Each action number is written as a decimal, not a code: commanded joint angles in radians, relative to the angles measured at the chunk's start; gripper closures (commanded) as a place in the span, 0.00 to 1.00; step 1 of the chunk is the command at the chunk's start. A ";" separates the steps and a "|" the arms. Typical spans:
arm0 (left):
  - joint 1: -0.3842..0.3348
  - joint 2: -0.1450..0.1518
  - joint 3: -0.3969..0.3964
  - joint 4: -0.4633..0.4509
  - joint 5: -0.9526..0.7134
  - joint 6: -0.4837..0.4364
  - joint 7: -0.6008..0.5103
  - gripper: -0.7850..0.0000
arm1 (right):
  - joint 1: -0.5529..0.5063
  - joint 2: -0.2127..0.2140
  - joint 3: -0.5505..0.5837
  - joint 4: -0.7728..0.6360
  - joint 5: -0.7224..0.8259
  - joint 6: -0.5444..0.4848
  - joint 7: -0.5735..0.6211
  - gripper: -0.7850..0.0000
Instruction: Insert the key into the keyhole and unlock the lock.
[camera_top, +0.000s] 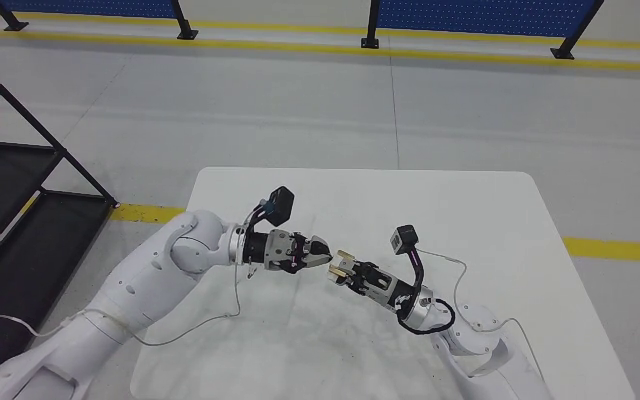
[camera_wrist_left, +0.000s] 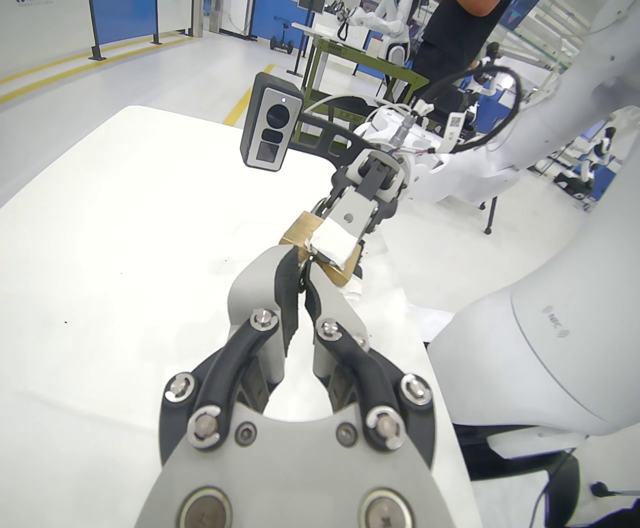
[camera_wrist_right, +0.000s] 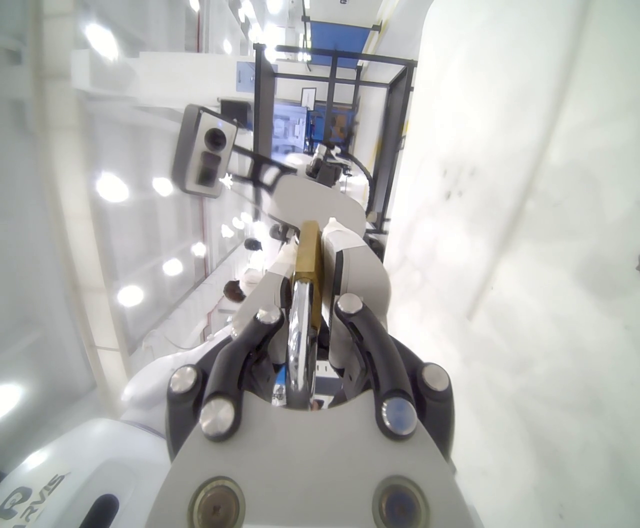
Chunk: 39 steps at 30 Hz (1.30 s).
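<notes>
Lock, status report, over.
Right gripper shut on lock. Left gripper shut, fingers against lock's brass end. Key between them.

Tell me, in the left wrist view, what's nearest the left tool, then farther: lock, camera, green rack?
1. Lock, right at the left tool's tips.
2. Camera, behind the lock, on the right arm.
3. Green rack, far off across the floor.
</notes>
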 joint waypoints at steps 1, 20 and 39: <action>-0.006 0.008 0.017 0.002 0.032 0.000 0.044 1.00 | 0.000 0.000 0.000 0.000 0.000 0.000 0.000 1.00; -0.125 0.088 0.233 0.042 0.411 0.000 0.569 1.00 | 0.000 0.000 0.000 0.000 0.000 0.000 0.000 1.00; -0.282 0.148 0.452 0.135 0.614 0.000 0.952 0.00 | 0.000 0.000 0.000 0.000 0.000 0.000 0.000 1.00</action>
